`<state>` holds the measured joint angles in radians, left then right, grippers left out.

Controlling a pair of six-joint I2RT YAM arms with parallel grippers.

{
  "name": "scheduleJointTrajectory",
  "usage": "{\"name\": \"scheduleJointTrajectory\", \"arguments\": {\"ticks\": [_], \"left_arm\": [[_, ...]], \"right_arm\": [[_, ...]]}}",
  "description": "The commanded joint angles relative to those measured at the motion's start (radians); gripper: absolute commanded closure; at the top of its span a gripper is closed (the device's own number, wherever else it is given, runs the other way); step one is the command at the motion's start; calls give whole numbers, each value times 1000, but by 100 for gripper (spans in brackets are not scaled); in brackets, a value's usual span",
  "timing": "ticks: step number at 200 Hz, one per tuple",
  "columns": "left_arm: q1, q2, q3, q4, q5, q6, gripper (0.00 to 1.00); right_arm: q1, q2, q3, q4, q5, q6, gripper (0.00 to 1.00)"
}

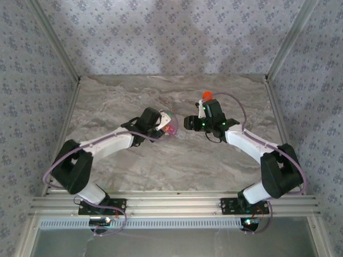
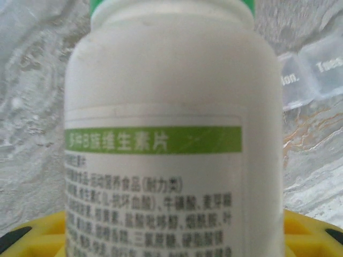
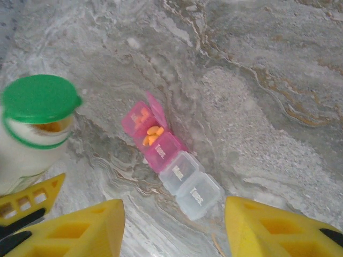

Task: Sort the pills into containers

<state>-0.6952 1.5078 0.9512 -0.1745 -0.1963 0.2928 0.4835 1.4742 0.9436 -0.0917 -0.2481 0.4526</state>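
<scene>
The green-capped white plastic bottle (image 2: 171, 107) is pinched by the left gripper (image 2: 171, 238); the pink-and-clear strip pill box (image 3: 172, 158) lies slanted just beside it, before the spread fingers (image 3: 80, 230) of the right gripper (image 3: 172, 211).

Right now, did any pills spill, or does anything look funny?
Nothing stands out. The orange pills lie inside the open pink section of the clear plastic pill box, none seen on the marble table. The green lid of the white plastic bottle is open.
</scene>
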Motion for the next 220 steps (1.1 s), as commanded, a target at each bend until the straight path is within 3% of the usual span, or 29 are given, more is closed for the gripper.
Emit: {"name": "scheduleJointTrajectory", "arguments": {"ticks": [1,29,54,88,130,164,220], "left_arm": [[13,-192,-97,220,34,-8,100],[50,-473,-321,576,63,-26,100],[80,-570,-453,860,147,-54,100],[79,-543,-462,943,306,-62,100],[79,-496,-471,1040,409,-110,100],[79,-465,-451,1032,462,-123,100],[78,-442,-435,1004,458,-135,100]], "right_arm": [[4,-41,39,72,-70,36,47],[42,-87,106,99,-186,-26,47],[115,-135,188,27,-158,-157,46],[181,-184,230,47,-181,-203,45],[212,-193,281,52,-218,-187,43],[233,-173,306,60,-262,-191,41],[253,-115,326,55,-292,-179,39]]}}
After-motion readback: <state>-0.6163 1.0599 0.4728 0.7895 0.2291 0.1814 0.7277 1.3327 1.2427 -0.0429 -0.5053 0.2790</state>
